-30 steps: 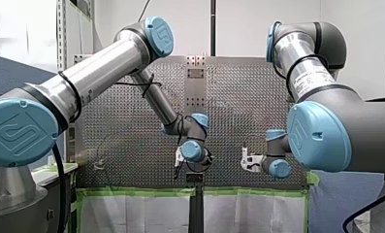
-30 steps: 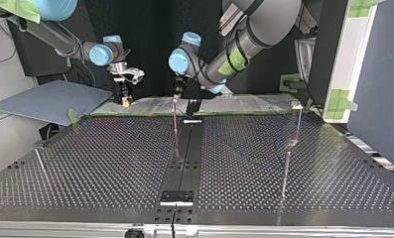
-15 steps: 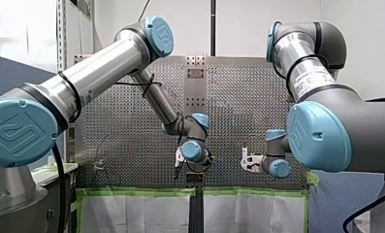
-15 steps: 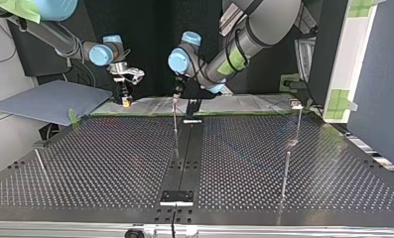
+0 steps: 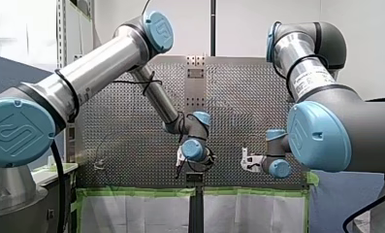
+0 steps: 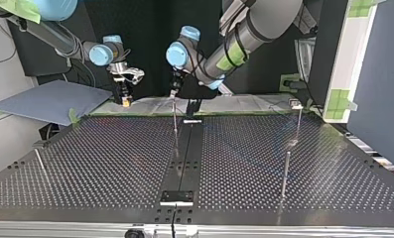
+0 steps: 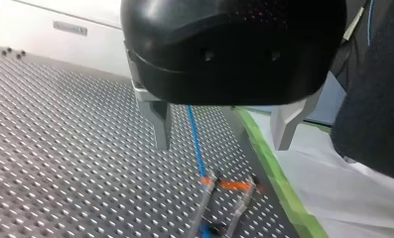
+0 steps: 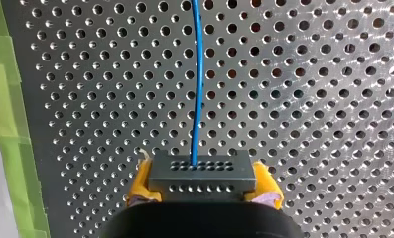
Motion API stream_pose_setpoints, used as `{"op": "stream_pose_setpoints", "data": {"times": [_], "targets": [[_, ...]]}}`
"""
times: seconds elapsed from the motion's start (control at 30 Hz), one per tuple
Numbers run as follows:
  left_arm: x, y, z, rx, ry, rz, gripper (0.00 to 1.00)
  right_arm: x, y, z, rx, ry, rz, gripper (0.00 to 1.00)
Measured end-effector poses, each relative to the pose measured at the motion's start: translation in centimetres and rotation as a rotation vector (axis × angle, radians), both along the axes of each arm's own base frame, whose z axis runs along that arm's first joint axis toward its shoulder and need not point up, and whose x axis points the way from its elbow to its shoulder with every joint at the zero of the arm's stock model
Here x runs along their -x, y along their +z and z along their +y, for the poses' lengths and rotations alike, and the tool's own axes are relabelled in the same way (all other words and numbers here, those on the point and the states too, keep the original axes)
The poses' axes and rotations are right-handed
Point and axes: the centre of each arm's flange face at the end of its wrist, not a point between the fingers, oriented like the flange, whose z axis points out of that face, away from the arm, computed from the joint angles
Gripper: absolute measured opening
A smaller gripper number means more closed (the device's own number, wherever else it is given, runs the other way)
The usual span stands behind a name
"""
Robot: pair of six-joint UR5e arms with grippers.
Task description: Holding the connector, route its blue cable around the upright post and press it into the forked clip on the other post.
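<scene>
Right gripper [image 8: 203,187] clamps the connector [image 8: 203,171]; left gripper [image 7: 222,144] gapes (holding nothing) over the cable [image 7: 194,134] at the clip [image 7: 231,186] — seating looks unfinished.

No words can be read from where I stand. The one clear sign is an embossed emblem in a rounded square on the blue joint cap [image 5: 16,132] of the left arm [image 5: 98,63]. A white sticker [image 5: 312,80] on the right arm [image 5: 326,43] carries print too small to read.

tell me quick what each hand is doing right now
left hand: open, blue cable passes loose through its gap
right hand: closed on the connector
</scene>
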Motion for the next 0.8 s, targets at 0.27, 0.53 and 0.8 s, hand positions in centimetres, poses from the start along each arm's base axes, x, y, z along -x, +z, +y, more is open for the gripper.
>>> {"op": "stream_pose_setpoints", "data": {"times": [0.27,0.53,0.8], "targets": [[0.9,2.5,0.7,0.075,0.009,-0.036,0.98,0.0,0.0,0.0,-0.001,0.000,0.000,0.00],[1.4,4.8,2.3,0.128,0.045,-0.074,0.98,0.0,0.0,0.0,0.000,0.001,0.000,0.00],[1.3,6.7,5.1,0.167,0.139,-0.084,0.98,-0.1,0.0,0.0,0.000,0.002,-0.001,0.00]]}}
